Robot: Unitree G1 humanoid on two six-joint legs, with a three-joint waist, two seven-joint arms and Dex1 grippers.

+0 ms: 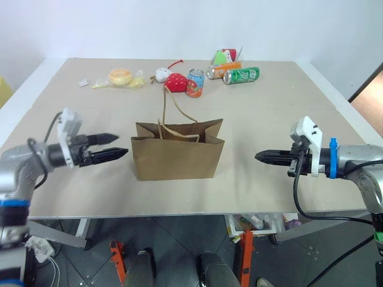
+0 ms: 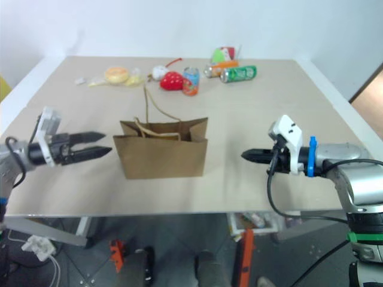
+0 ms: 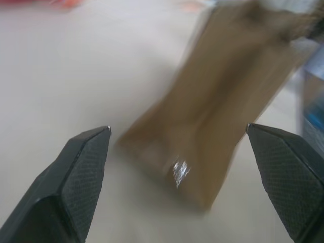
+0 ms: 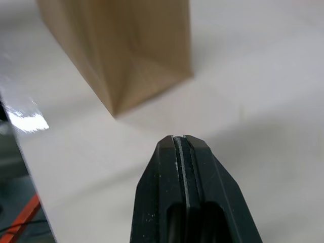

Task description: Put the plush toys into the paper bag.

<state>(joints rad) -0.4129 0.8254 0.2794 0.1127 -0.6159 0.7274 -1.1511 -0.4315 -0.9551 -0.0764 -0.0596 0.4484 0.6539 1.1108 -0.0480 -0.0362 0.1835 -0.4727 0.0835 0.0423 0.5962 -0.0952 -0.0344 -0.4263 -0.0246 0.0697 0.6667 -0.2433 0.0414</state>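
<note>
Near the front edge of the table stands the paper bag, upright with its mouth open and its cord handles rising above the rim. Left of it hovers the left gripper, its two black fingers spread apart and empty, pointing at the bag's side. Well to the right, the right gripper hangs with its fingers pressed together, holding nothing, tip aimed toward the bag. At the far side lie a red strawberry plush, a small white plush, three cans and a bun in plastic wrap (the task's own plush toys cannot be made out).
</note>
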